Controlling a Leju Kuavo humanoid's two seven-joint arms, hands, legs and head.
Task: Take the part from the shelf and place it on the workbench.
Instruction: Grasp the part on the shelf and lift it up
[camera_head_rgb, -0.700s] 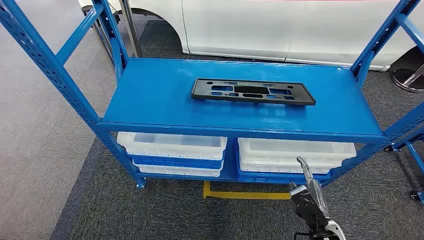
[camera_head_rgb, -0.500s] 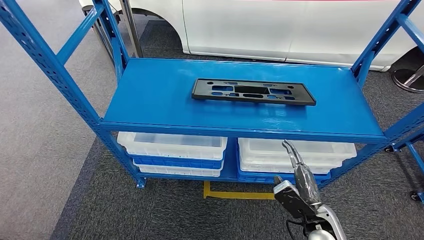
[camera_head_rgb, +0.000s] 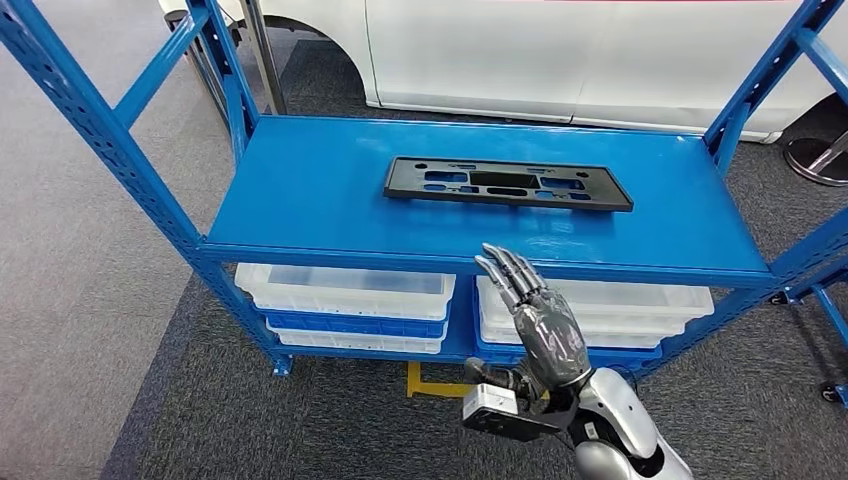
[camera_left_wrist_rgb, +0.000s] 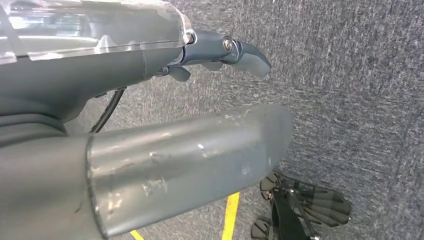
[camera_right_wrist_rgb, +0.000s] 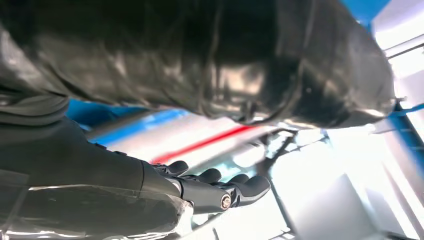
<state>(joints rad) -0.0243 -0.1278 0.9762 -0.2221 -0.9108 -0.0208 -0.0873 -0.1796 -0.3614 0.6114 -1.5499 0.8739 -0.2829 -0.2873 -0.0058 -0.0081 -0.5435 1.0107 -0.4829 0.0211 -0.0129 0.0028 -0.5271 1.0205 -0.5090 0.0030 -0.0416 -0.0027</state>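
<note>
Black plastic part (camera_head_rgb: 508, 184) lay flat mid-shelf on the blue shelf (camera_head_rgb: 300, 200), toward the back. Our right hand (camera_head_rgb: 535, 318) hovered in front of the shelf edge, fingers straight and spread, holding nothing. Left hand (camera_left_wrist_rgb: 150, 130): empty, over the floor.

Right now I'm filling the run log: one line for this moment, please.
phase: reach | right hand: empty, fingers extended, below shelf front edge | part: flat on shelf, untouched | left hand: over floor
</note>
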